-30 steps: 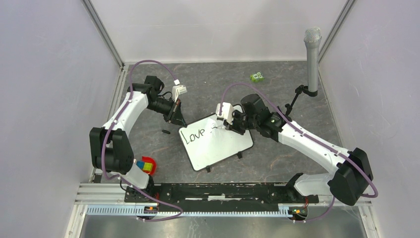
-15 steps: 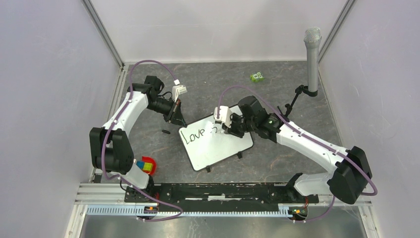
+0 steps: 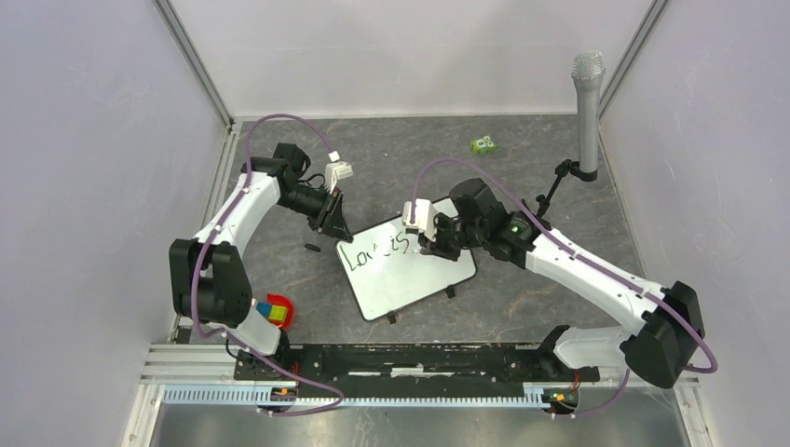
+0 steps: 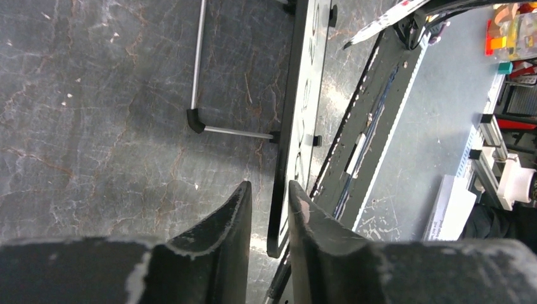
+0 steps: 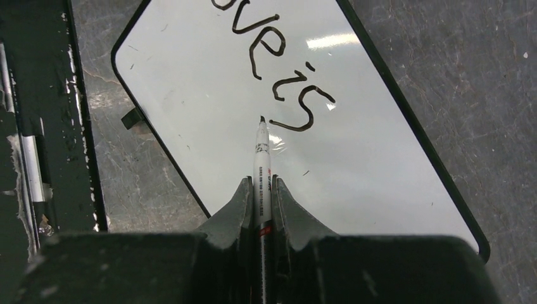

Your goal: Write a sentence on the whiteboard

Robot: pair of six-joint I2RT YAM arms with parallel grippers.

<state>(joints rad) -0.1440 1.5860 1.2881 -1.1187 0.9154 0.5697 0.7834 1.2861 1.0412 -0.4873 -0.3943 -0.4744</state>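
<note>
The whiteboard [image 3: 410,275] lies tilted on the dark table between both arms. On its upper left stands the sentence's beginning, "Love is" [image 3: 377,250], in black marker, also legible in the right wrist view as "ove is" [image 5: 278,69]. My right gripper [image 3: 427,244] [image 5: 262,180] is shut on a white marker [image 5: 262,155], whose tip is near the lower end of the "s". My left gripper [image 3: 337,231] [image 4: 269,187] straddles the board's black frame [image 4: 292,107] at its far-left corner. The jaws stand slightly apart, with a gap beside the frame.
A small black cap [image 3: 310,248] lies left of the board. A grey microphone on a stand [image 3: 587,102] rises at the back right, a green object [image 3: 483,144] sits at the back, and a red bowl with a coloured cube [image 3: 277,312] is beside the left base.
The word "is" has appeared after "Love" as the right gripper moved the marker. The left jaws have parted slightly from the board's frame.
</note>
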